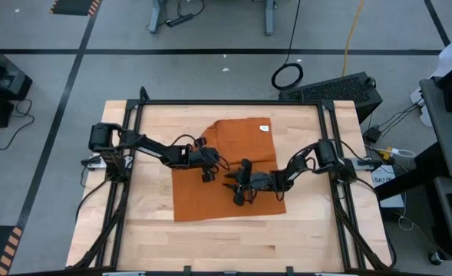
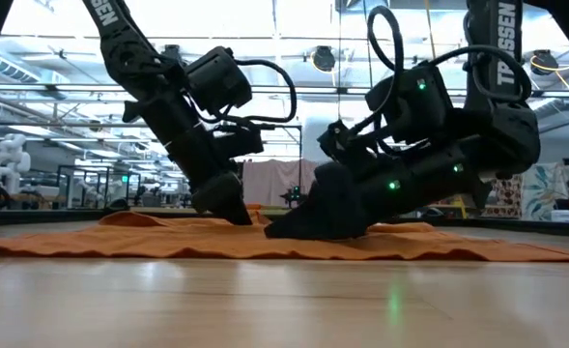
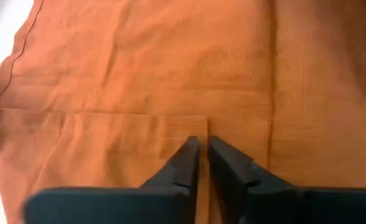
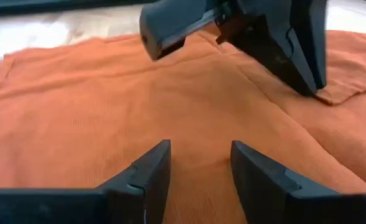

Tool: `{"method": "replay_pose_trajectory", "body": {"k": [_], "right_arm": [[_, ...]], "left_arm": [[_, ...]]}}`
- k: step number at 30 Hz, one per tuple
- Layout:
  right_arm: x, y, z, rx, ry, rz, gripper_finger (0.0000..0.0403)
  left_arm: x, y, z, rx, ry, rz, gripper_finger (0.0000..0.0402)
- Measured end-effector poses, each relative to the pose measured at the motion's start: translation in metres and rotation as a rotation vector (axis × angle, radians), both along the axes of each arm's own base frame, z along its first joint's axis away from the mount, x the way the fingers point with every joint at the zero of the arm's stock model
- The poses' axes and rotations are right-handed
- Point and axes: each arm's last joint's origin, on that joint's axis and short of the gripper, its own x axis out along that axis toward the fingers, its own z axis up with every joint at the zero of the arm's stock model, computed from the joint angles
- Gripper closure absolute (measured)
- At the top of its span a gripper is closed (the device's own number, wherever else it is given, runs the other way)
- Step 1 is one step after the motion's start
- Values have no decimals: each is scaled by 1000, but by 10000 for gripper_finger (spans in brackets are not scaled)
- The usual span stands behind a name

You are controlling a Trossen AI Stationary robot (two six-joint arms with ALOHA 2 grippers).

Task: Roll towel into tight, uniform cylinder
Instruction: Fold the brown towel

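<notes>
The rust-orange soft fabric towel (image 1: 237, 172) lies mostly flat at the middle of the wooden tabletop (image 1: 302, 230), its white tag (image 1: 265, 128) toward one o'clock; the left gripper (image 1: 208, 170), fingers nearly clenched, presses a folded edge at the towel's nine o'clock side; the right gripper (image 1: 239, 192), fingers spread, rests on cloth near the towel's centre, grasping nothing.

Your towel (image 3: 170, 74) is matt, finely woven rust-orange cloth; the worktop (image 1: 233, 238) is smooth pale wood; the pincers look like matt dark plastic.
</notes>
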Motion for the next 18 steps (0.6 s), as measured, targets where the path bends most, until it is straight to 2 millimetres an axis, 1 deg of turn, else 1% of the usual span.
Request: {"method": "replay_pose_trajectory", "body": {"k": [2, 3, 6, 8, 10, 14, 16, 18], "right_arm": [[1, 0, -2, 4, -6, -3, 243], [1, 0, -3, 6, -4, -4, 243], [1, 0, -3, 9, -2, -7, 243], [1, 0, -3, 7, -2, -7, 243], [1, -1, -3, 3, -1, -10, 243], [0, -1, -4, -2, 11, -11, 243], [0, -1, -5, -2, 15, -11, 243], [0, -1, -5, -5, 21, -10, 243]], "left_arm": [[0, 1, -1, 15, -5, 48, 386], [-1, 1, 0, 18, -10, 75, 391], [-4, 0, 10, 4, -28, 101, 386], [-5, -2, 14, -18, -26, 98, 367], [-8, -5, 13, -39, 1, 82, 343], [-8, -6, 11, -10, 16, 69, 293], [-7, -5, 8, 4, 31, 51, 277], [-4, -5, 7, 21, 12, 32, 269]]}}
